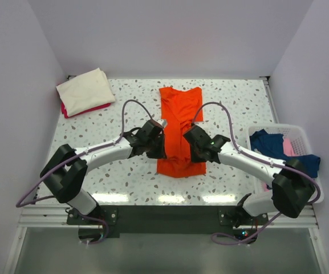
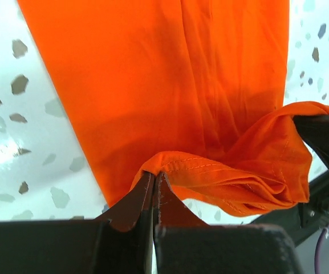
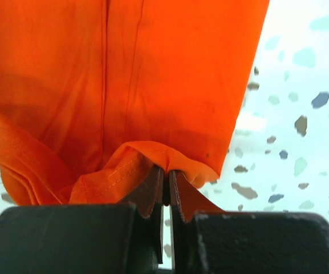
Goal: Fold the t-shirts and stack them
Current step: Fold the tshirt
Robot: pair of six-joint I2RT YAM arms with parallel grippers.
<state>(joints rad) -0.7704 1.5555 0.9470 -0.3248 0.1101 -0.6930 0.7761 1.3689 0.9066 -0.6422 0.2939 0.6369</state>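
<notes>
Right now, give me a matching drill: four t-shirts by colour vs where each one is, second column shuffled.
1 orange t-shirt
2 cream t-shirt
3 magenta t-shirt
4 navy t-shirt

A under another folded shirt, far left
B in the white basket
C pinched by left gripper and right gripper
D top of the far-left stack

Pairs: 1-C, 2-D, 3-A, 4-B
</notes>
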